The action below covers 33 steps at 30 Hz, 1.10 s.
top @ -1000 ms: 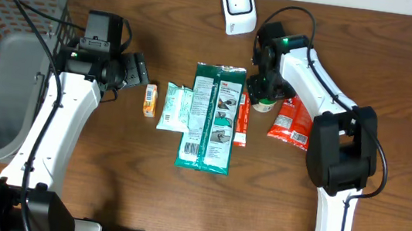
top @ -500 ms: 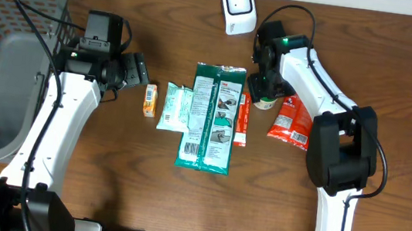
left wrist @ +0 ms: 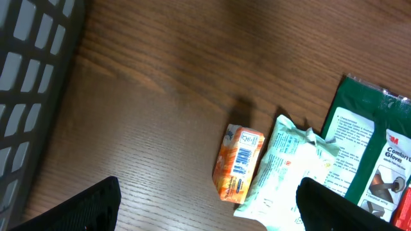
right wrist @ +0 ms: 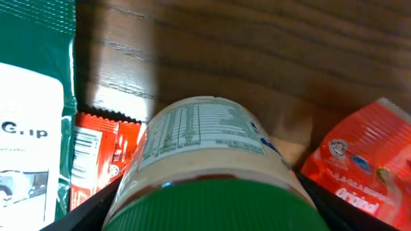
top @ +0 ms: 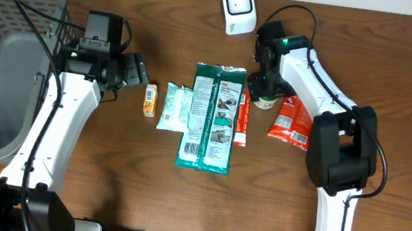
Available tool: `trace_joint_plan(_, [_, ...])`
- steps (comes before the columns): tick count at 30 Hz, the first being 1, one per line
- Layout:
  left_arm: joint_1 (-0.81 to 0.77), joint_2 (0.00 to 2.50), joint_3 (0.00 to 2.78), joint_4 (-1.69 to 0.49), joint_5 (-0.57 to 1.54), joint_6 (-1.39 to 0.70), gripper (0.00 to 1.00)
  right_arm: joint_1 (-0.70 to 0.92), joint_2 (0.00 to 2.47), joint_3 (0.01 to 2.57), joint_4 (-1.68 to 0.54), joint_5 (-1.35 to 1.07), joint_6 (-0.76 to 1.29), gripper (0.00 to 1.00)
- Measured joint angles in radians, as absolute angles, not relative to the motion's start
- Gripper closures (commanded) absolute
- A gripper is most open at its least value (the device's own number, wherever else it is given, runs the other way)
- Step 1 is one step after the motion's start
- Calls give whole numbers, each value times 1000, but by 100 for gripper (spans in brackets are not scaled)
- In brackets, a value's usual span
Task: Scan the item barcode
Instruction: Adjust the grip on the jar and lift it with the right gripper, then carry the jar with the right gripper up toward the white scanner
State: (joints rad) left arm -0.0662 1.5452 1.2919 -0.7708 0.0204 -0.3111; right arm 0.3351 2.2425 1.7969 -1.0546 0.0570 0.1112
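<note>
Soft even light; close-up perhaps blurred

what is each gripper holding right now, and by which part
Left gripper: nothing, jaws open. Right gripper straddles the green-lidded jar near its top, a finger on either side; whether it actually grips cannot be told.

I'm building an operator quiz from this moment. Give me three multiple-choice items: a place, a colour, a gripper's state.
1. Where is the green-lidded jar? A in the basket; B between the right gripper's fingers; C on the scanner.
2. The small box beside the pale pack is: A blue; B black; C orange.
3. The left gripper is: A open and empty; B shut on the box; C shut on the pack.
Key: B, fingers flank it in the wrist view; C, its wrapper is orange; A, its fingers stand wide apart, nothing between.
</note>
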Motion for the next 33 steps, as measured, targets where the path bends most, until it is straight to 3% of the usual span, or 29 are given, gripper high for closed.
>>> trace_joint_plan(16, [-66, 1545, 1292, -771, 20, -311, 12, 336, 2241, 1785, -1034, 57, 75, 35])
trace_joint_plan(24, [-66, 1545, 1292, -770, 20, -311, 12, 336, 2241, 1785, -1037, 60, -12, 19])
trace_joint_plan(33, [-66, 1545, 1292, -771, 20, -311, 12, 336, 2241, 1785, -1046, 61, 45, 23])
